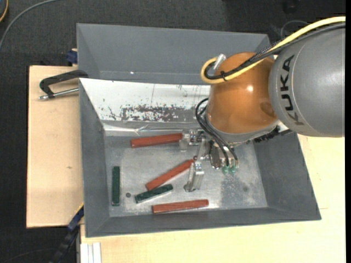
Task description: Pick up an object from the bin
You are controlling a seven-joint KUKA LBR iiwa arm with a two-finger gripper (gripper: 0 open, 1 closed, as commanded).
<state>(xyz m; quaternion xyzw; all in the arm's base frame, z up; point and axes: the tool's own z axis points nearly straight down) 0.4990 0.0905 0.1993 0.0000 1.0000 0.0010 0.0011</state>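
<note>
Gripper: two-finger metal tool low in the middle of the grey bin, hanging under the arm's rounded orange cover.
Gripper state: fingers spread apart, nothing clamped between them.
Nearest thing: a red stick lying slantwise on the bin floor. Its upper end reaches in between the fingers, right by the nearer one; I cannot tell whether they touch.
Beside the farther finger: a second red stick, lying almost level. Its end is right at that fingertip, and it stretches away from the gripper toward the view's left.
Below the gripper, toward the near wall: a third red stick, lying flat and apart from the fingers.
Left of the nearer finger: a short dark green stick, tilted, just beneath the slanted red one.
Far left of the gripper: another dark green stick, lying lengthwise along the bin's left wall, well apart from everything else.
</note>
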